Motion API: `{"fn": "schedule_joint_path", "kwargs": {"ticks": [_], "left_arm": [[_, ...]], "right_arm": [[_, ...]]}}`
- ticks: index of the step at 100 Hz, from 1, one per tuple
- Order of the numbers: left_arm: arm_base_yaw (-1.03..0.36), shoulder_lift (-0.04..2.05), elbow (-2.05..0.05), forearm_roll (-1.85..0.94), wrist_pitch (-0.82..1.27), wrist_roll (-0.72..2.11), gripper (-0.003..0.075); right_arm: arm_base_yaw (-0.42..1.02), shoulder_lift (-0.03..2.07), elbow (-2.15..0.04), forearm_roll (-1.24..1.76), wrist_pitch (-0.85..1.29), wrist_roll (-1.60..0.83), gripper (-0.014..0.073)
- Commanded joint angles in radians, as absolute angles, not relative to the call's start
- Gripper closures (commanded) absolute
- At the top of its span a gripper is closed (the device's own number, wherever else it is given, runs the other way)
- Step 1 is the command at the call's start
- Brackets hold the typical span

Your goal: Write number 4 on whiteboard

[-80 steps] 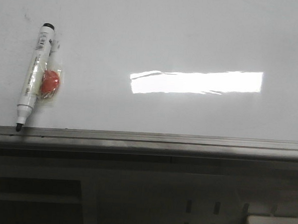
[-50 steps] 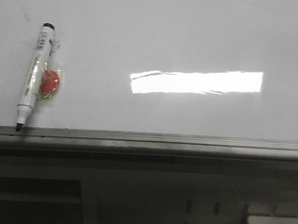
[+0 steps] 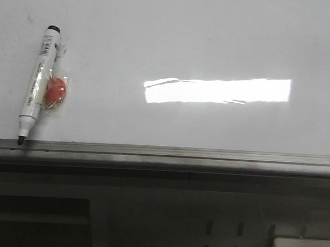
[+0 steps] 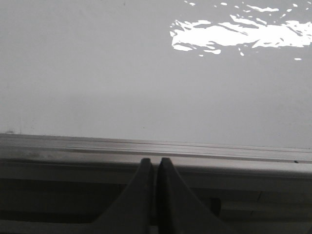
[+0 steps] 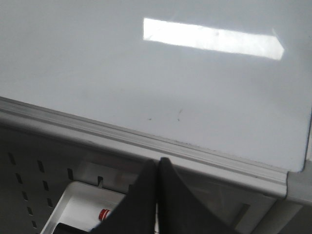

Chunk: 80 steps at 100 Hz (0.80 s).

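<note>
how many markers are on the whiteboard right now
1. One marker leans on the whiteboard at its left side, tip down on the bottom rail, a red object beside it. Others could lie outside view.

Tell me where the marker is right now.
In the front view the marker lies against the whiteboard at its left side, tip down on the grey bottom rail, with a small red object touching its right side.

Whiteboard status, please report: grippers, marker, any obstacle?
Left gripper shut, empty. Right gripper shut, empty. Whiteboard blank, no 4 yet. Marker on board, tip at rail; nothing blocking.
</note>
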State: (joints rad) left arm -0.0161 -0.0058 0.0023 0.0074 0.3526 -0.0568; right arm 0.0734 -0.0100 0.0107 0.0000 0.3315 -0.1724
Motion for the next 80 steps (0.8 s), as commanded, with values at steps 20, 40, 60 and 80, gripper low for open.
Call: {"fn": "schedule_joint_path", "kwargs": {"ticks": [20,40,60,80], "left_arm": [[-0.014,-0.03,0.038,0.0,0.299,-0.065,0.0741],[-0.014,-0.03,0.038,0.0,0.299,-0.065,0.0741],[-0.014,-0.03,0.038,0.0,0.299,-0.065,0.0741],[-0.014,-0.03,0.038,0.104,0.193,-0.061,0.0741]], "right_arm": [[0.066,-0.025,0.035,0.0,0.316,-0.176,0.0658],[0.066,-0.025,0.035,0.0,0.316,-0.176,0.0658],[0.066,-0.025,0.035,0.0,0.298,-0.176,0.0658],[0.066,-0.025,0.035,0.008,0.24,-0.176,0.0658]]}}
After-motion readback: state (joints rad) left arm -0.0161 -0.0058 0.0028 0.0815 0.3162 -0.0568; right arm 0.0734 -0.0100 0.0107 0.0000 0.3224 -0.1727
